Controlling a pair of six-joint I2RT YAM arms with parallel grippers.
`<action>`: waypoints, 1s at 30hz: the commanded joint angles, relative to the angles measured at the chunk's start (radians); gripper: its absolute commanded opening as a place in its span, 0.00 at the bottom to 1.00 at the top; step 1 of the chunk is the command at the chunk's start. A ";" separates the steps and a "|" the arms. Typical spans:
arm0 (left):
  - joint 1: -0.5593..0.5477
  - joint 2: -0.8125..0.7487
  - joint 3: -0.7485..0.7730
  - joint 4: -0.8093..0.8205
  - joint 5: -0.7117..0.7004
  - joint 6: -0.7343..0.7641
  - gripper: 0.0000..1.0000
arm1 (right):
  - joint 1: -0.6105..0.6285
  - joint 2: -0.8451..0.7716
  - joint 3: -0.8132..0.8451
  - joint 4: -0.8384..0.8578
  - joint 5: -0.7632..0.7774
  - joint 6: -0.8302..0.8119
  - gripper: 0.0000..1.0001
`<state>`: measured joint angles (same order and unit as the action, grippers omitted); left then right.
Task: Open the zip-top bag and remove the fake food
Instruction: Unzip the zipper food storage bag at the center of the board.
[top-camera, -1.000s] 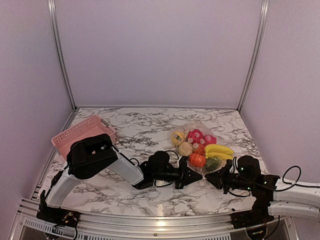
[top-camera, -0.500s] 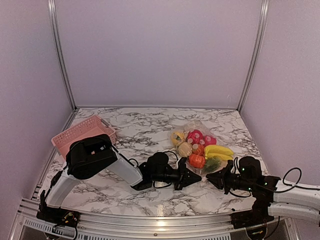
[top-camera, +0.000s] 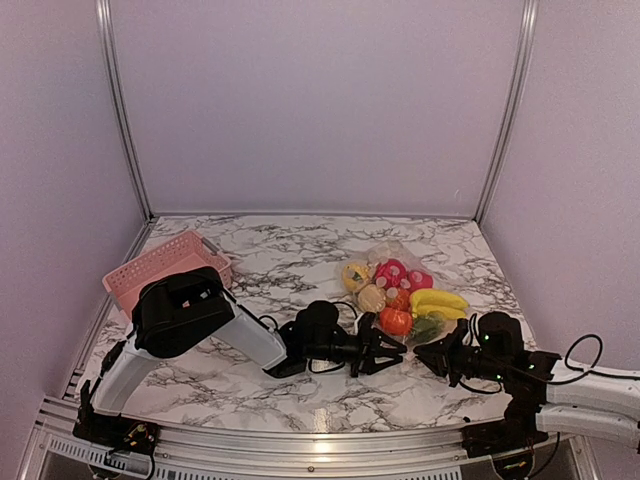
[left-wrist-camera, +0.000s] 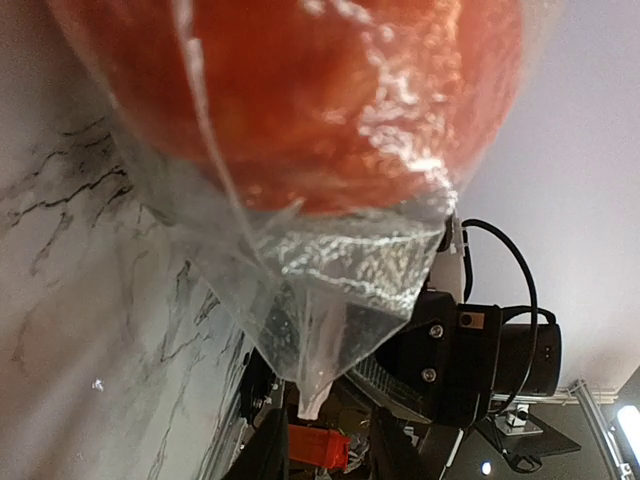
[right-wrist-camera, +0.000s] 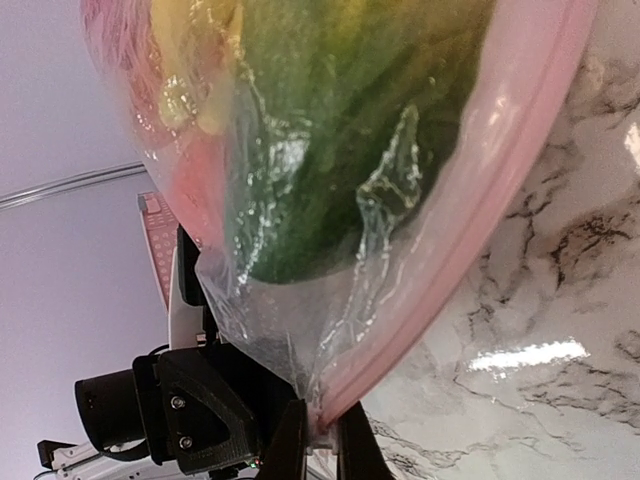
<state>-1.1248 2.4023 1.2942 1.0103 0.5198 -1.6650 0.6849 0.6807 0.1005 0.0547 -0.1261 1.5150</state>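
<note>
Soft, crinkly and slippery, the zip-top bag (top-camera: 392, 262) is laid on the table (top-camera: 280, 260) between 2 grippers, fake food (top-camera: 396, 320) inside. Its pink zip edge is pinched by the right gripper (top-camera: 420, 351); the left gripper (top-camera: 393, 352) is held parted around a loose corner, where the lip is best taken

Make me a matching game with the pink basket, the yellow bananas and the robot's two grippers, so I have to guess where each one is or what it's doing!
Things:
1. pink slatted plastic basket
2. yellow plastic bananas
3. left gripper
4. right gripper

Places or states:
A. inside the clear crinkly zip-top bag
B. shut on the bag's pink edge
C. off to the left, apart from the bag
D. open, at the bag's near corner

Right pairs: 1-C, 2-A, 3-D, 4-B
</note>
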 joint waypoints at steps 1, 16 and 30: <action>0.003 0.029 0.045 -0.012 0.008 -0.006 0.30 | 0.004 0.005 0.045 0.023 0.014 0.007 0.00; 0.002 0.055 0.051 0.001 0.002 -0.025 0.23 | 0.024 0.022 0.056 0.032 0.026 0.020 0.00; 0.005 0.032 0.011 0.020 -0.005 -0.027 0.00 | 0.024 0.007 0.057 -0.021 0.079 0.005 0.00</action>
<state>-1.1240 2.4405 1.3399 1.0180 0.5194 -1.7023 0.7074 0.7021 0.1154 0.0704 -0.1028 1.5227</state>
